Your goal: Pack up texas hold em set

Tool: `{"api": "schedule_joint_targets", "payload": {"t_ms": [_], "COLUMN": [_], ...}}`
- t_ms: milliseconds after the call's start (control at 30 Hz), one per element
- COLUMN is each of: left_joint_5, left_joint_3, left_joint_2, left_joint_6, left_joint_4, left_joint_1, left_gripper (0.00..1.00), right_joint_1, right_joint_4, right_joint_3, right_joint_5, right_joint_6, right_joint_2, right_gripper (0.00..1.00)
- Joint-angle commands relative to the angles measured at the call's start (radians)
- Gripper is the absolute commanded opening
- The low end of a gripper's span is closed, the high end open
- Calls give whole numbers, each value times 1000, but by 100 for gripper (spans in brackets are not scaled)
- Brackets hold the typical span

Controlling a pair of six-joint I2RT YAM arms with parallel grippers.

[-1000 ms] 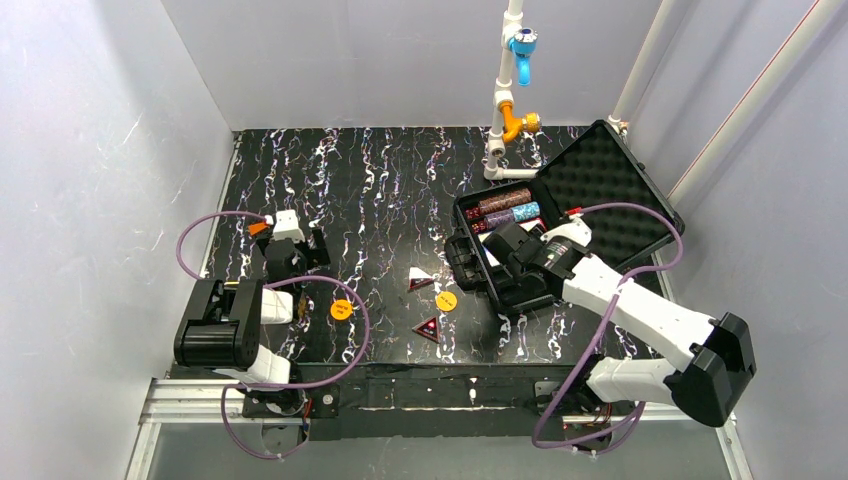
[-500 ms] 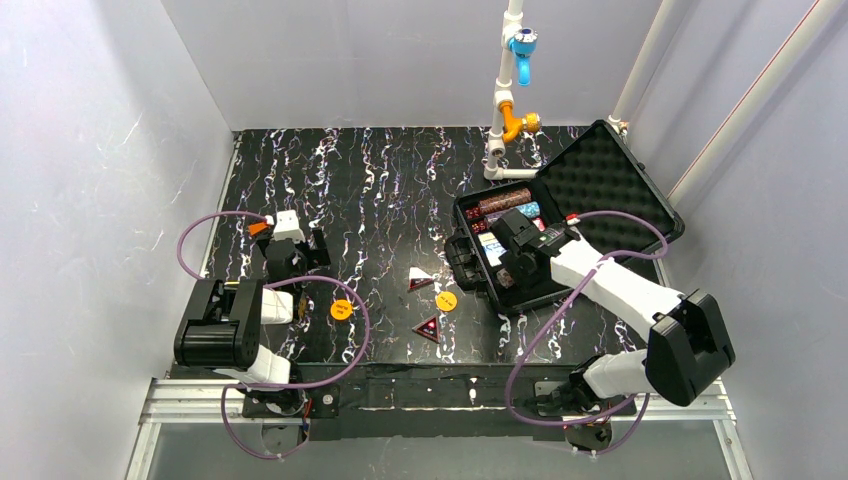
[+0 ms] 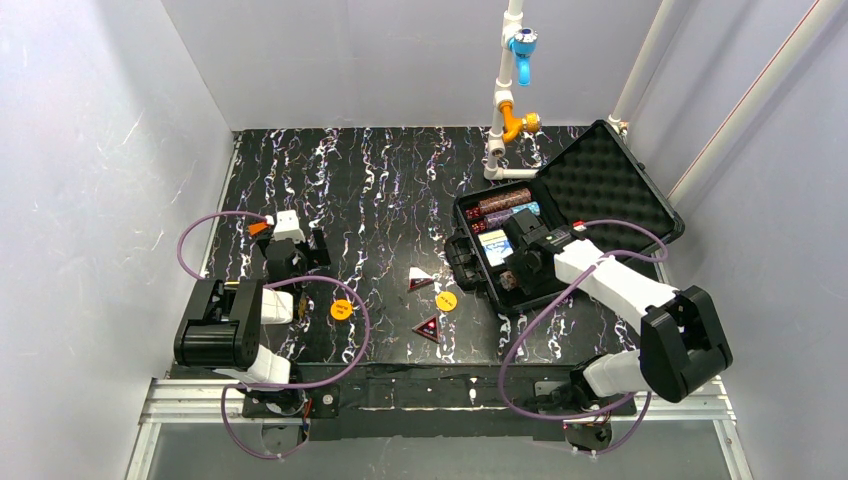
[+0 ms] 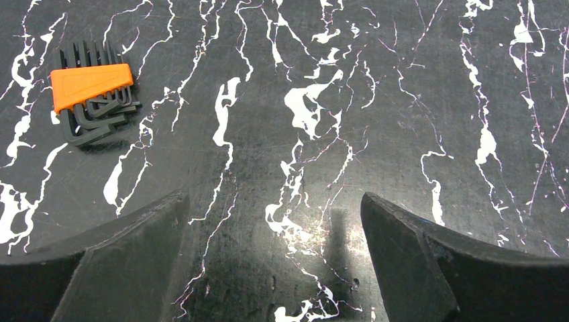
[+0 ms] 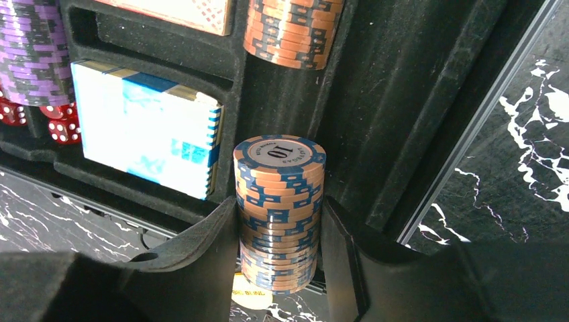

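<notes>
Top view: a black table (image 3: pixel 380 190) veined with white like marble stands between plain pale grey walls. At the back is a white pipe stand (image 3: pixel 505 110) with blue and orange fittings. The black hard case (image 3: pixel 478 291) lies open on the right side, its foam-lined lid (image 3: pixel 600 190) tilted back. The right gripper (image 3: pixel 512 272) reaches into the case. On the table left of the case lie two orange discs (image 3: pixel 341 309) and two dark triangular markers (image 3: pixel 419 279). No writing on them can be read here. The left gripper (image 3: pixel 290 250) hovers near the left edge.

Left wrist view: the left gripper (image 4: pixel 275 221) has its fingers spread wide, with only bare table between them. A set of hex keys in an orange holder (image 4: pixel 90 94) lies at upper left.

Right wrist view: the right gripper (image 5: pixel 278 231) is clamped on a chip stack (image 5: pixel 278 201) of orange and blue chips. The top chip reads "10". The stack is over an empty groove in the case tray (image 5: pixel 396 100). Beside it a blue card deck (image 5: pixel 147 127) sits in its own slot. Further left are a purple chip roll (image 5: pixel 33 54) and red dice (image 5: pixel 60 124). A second orange chip roll (image 5: pixel 292 30) lies in the groove beyond.
</notes>
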Motion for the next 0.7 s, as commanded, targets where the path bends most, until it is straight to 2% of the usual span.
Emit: {"api": "schedule_joint_targets", "payload": {"t_ms": [0,667], "left_joint_5": [-22,-22], "left_joint_3": [9,9], "left_joint_2": [-18,-17], "left_joint_6": [12,12], "left_joint_4": [8,8], "left_joint_1": [-4,-4], "left_gripper": [98,98], "right_joint_1": [-26,-89], "right_joint_4": [57,136], "right_joint_3": [6,-14], "right_joint_5": [-25,-65], "right_joint_6": [-16,-20], "right_joint_2": [9,82], "right_gripper": [1,1]}}
